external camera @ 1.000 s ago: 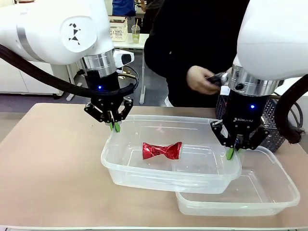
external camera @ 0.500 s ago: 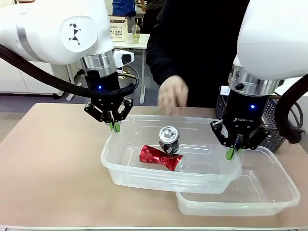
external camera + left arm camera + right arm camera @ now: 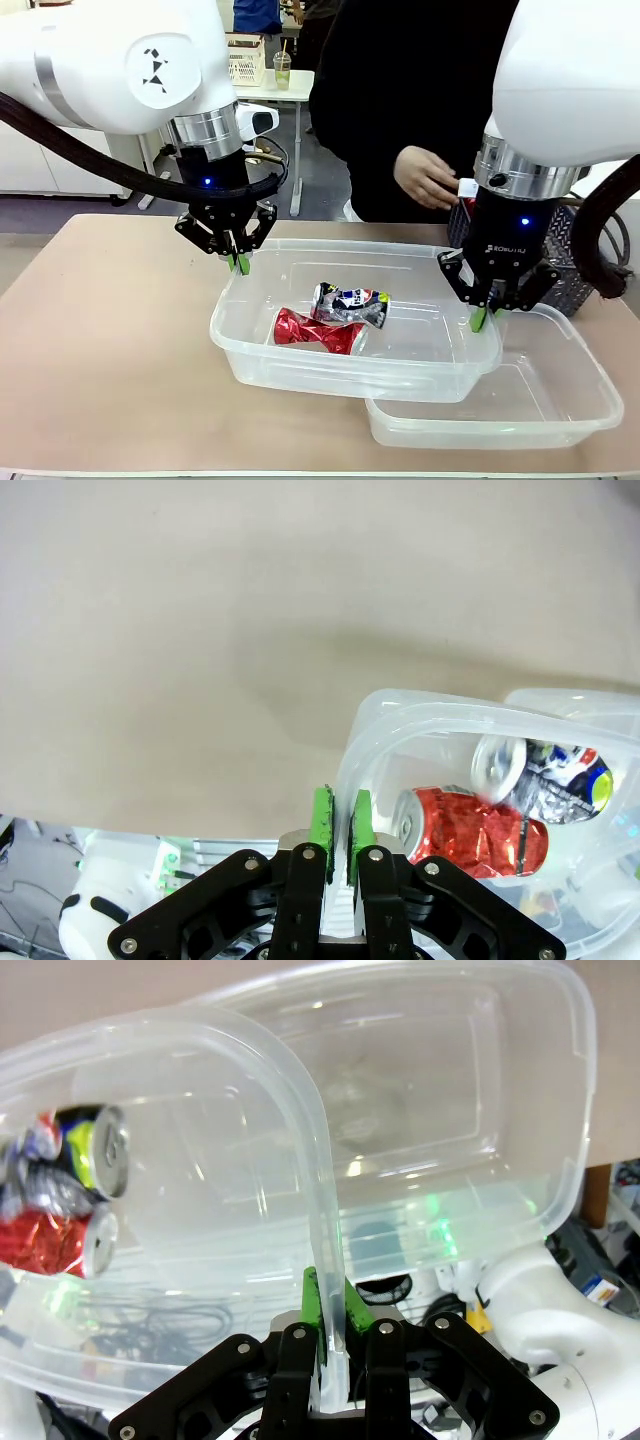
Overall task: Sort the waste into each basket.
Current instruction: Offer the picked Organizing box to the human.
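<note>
A clear basket [image 3: 330, 247] hangs between both arms, its right end over a second clear basket [image 3: 560, 400] that rests on the table. My left gripper [image 3: 240, 263] is shut on the held basket's far left rim; the left wrist view shows the pads [image 3: 322, 820] pinching that rim [image 3: 400, 705]. At the right rim [image 3: 290, 1090] my right gripper [image 3: 480, 318] is shut too, its pads [image 3: 312, 1310] pressed on the plastic. Inside lie a crushed red can [image 3: 318, 331] and a dark can [image 3: 350, 303] beside it.
A person in black stands at the far side, one hand [image 3: 425, 177] raised near my right arm. A dark lattice basket [image 3: 575, 270] sits behind the right gripper. Bare tan table [image 3: 100, 340] spreads to the left.
The person dropped a dark can into the held basket; it settled on its side beside the red can, which shifted left. The hand drew back to the right. Both grippers stayed put.
</note>
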`<state>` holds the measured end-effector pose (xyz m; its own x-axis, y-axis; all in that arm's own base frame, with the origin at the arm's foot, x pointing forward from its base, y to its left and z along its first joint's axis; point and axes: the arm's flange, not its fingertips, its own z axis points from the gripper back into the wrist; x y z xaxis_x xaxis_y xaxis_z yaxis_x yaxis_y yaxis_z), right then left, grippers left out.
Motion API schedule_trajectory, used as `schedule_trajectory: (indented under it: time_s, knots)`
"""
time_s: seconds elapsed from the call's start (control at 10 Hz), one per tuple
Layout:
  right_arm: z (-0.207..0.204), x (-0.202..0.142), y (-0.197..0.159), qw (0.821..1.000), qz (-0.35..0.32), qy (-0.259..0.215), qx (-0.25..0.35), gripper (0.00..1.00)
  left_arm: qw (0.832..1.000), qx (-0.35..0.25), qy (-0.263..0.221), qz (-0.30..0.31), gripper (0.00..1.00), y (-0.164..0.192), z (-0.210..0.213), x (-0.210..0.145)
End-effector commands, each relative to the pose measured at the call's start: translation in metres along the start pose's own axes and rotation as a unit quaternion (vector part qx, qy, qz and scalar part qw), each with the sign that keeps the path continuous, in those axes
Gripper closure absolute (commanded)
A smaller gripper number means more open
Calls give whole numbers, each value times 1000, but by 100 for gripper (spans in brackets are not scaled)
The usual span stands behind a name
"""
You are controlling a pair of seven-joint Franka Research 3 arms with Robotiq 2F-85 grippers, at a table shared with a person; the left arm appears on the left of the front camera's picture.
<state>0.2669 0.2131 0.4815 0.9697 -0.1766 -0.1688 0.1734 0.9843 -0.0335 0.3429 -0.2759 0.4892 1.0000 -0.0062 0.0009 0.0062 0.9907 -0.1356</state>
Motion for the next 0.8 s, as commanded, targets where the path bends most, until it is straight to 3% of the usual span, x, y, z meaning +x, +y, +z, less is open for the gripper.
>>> schedule_trajectory:
  time_s: [0.0, 0.7]
  knots:
    - [3, 1, 3, 1000, 9, 7, -1, 94, 1000, -2, -3, 10, 91, 0, 2, -1]
    - [3, 1, 3, 1000, 9, 7, -1, 94, 1000, -2, -3, 10, 91, 0, 2, -1]
